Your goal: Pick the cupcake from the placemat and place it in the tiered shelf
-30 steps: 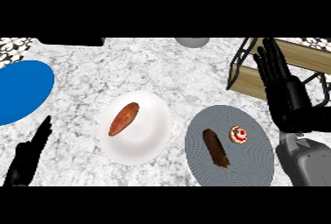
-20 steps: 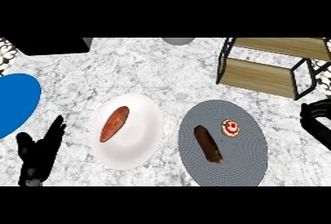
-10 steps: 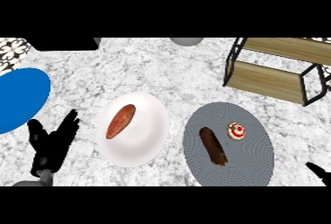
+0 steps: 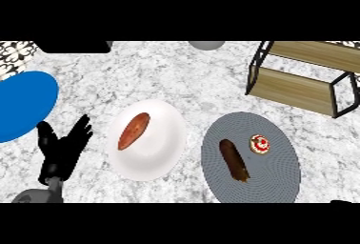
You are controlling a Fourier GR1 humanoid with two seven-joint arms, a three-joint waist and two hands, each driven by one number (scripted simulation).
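Sitting near the middle of the round grey placemat (image 4: pixel 281 176), the single cupcake (image 4: pixel 260 144) lay well apart from the left hand (image 4: pixel 62 148), which rested at the lower left with its fingers spread and straight, holding nothing. One dark brown pastry (image 4: pixel 234 160) lay just beside the cupcake on the same mat. Between mat and hand stood one white plate (image 4: pixel 158 157) bearing one reddish-brown sausage-like item (image 4: pixel 134 130). One tiered shelf (image 4: pixel 302 76) stood at the upper right, one blue plate (image 4: pixel 21 105) at the left edge. Only a dark sliver showed at the lower right corner, too little to tell the right hand's state.
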